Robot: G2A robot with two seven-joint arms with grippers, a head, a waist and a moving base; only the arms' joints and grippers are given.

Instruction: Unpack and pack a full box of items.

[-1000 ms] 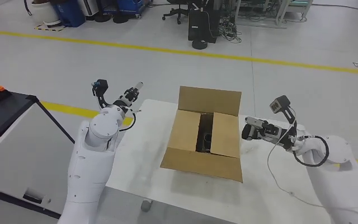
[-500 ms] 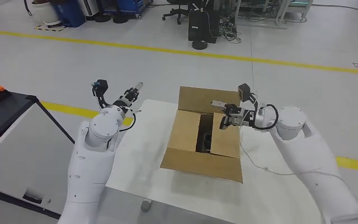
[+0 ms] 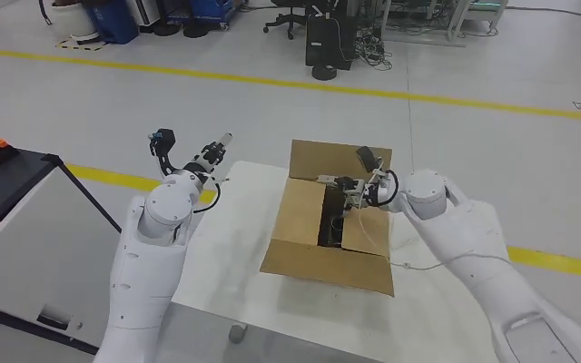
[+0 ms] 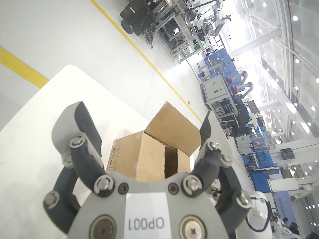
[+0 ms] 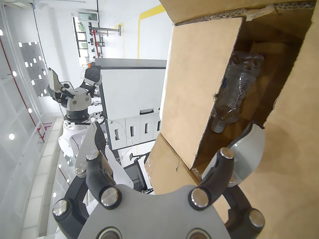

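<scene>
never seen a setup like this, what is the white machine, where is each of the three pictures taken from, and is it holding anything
It is a white robot with two arms, each ending in a two-fingered pincer. The top view looks down from a camera above the arms. The other two pictures come from small cameras on the wrists, so each shows its own pincer up close.

On the white table stands a cardboard box with its top flaps partly open. Through the gap, the right wrist view shows a crumpled clear plastic bottle lying inside.

The right pincer is at the gap between the flaps, open and holding nothing. The left pincer is off by the table's corner, away from the box, also open and empty.
</scene>
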